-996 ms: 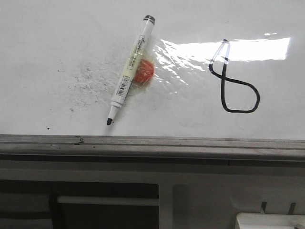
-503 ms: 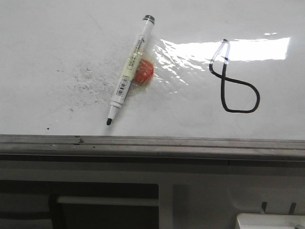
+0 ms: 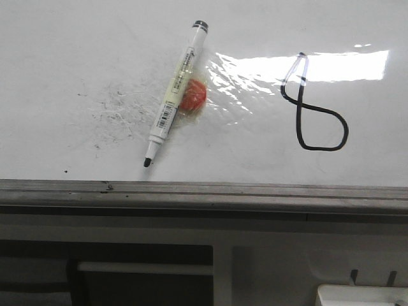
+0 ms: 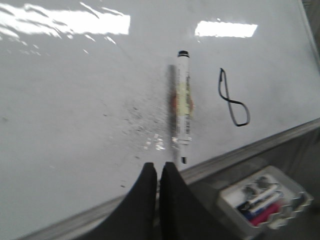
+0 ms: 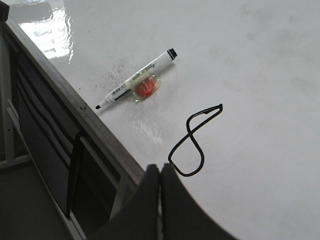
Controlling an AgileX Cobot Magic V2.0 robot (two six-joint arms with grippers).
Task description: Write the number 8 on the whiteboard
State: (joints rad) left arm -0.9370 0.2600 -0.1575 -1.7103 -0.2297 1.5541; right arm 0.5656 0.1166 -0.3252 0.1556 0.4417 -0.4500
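Note:
The number 8 is drawn in thin black line on the whiteboard, at the right in the front view. It also shows in the left wrist view and the right wrist view. A marker lies uncapped on the board left of the 8, its tip toward the rail, against a small orange round object. My left gripper is shut and empty, above the board's rail short of the marker tip. My right gripper is shut and empty, above the rail near the 8's lower loop. Neither gripper shows in the front view.
A grey metal edge rail runs along the board's near side. Below it is a grey panel with dark openings. A white tray with markers sits below the rail. Grey smudges lie left of the marker.

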